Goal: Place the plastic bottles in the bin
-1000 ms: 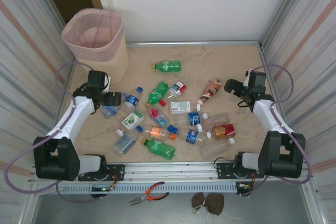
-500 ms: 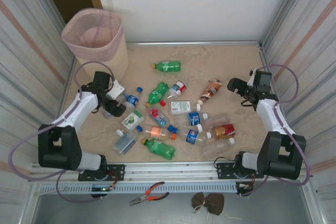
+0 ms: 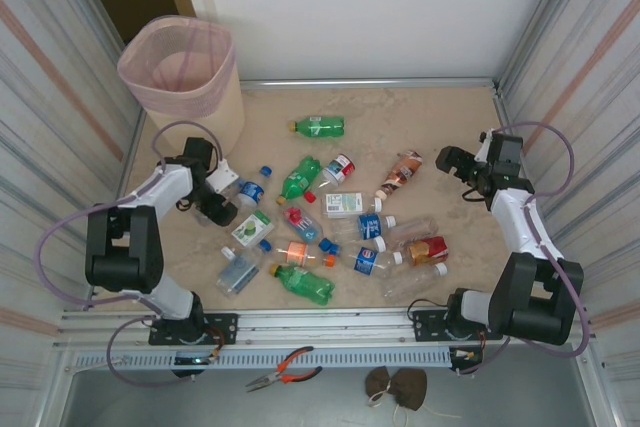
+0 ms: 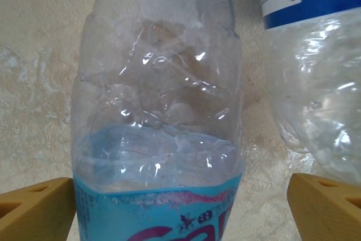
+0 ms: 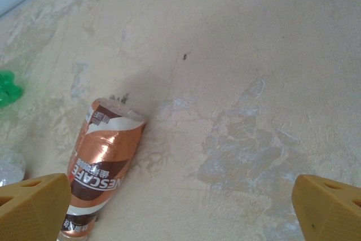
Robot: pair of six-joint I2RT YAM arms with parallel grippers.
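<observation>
Several plastic bottles (image 3: 303,284) lie scattered over the middle of the sandy table, clear or green, with blue, red, white or orange caps. My left gripper (image 3: 214,199) is down at the left edge of the pile, open. It straddles a clear bottle with a cyan label (image 4: 158,111), one yellow finger on each side (image 4: 34,210); my left gripper (image 4: 180,207) has not closed on it. A clear bottle with a dark blue label (image 4: 316,83) lies just right of it. My right gripper (image 3: 452,160) hangs open and empty (image 5: 180,201) beside a brown coffee bottle (image 5: 104,165). The bin (image 3: 215,82) stands at the far left corner.
Striped walls close in both sides and a metal rail runs along the back of the table (image 3: 370,82). Bare sandy surface lies along the far edge and at the right, under my right gripper. Orange-handled pliers (image 3: 285,367) rest on the ledge in front of the arm bases.
My left gripper has swung in and dropped over the cyan-labelled bottle, its jaws narrowing slightly. My right gripper has drifted a little toward the far right. The bottles have stayed put.
</observation>
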